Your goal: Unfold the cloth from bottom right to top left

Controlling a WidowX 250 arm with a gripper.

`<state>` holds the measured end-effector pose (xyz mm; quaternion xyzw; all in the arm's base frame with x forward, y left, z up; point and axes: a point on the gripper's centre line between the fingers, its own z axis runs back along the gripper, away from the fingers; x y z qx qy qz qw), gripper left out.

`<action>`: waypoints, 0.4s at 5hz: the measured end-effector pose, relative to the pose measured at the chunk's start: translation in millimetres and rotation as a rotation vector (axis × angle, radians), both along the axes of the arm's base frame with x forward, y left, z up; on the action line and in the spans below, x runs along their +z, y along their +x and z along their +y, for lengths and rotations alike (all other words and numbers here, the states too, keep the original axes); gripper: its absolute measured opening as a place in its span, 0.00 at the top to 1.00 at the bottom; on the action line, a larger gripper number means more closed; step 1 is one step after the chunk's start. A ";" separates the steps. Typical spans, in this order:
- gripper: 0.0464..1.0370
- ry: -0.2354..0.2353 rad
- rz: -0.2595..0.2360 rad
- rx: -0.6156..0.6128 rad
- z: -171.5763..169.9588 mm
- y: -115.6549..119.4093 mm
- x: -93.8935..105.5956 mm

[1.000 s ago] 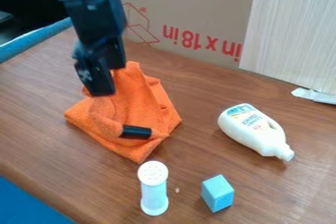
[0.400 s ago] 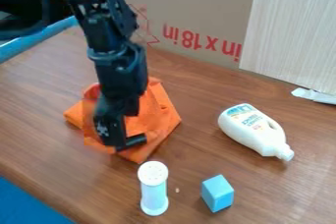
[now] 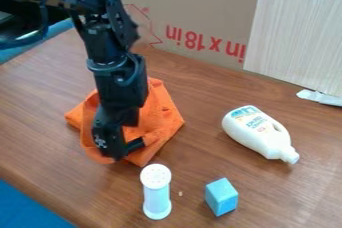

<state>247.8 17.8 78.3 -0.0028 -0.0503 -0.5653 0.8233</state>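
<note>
1. The white bottle [image 3: 257,129] lies on its side, cap on; its contents are hidden.
2. The shaker [image 3: 156,192] has a white, holed top and a white body; I can't tell what it holds.
3. The cloth [image 3: 160,114] is orange, rumpled and partly folded, left of the bottle.
4. The gripper [image 3: 119,153] is at its near part; whether it grasps anything, I can't tell.

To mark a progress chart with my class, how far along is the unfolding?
Done: no finished unfolding shows; the orange cloth lies bunched. In hand: the gripper is down at the cloth's near part; I cannot tell whether it grips. Left: probably spreading the raised folds toward the top left.
</note>
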 end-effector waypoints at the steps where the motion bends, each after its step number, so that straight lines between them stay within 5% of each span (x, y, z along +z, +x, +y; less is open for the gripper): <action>1: 0.04 -0.029 0.017 -0.001 -1.7 -8.4 3.6; 2: 0.04 -0.036 0.013 -0.016 -4.0 -19.0 6.6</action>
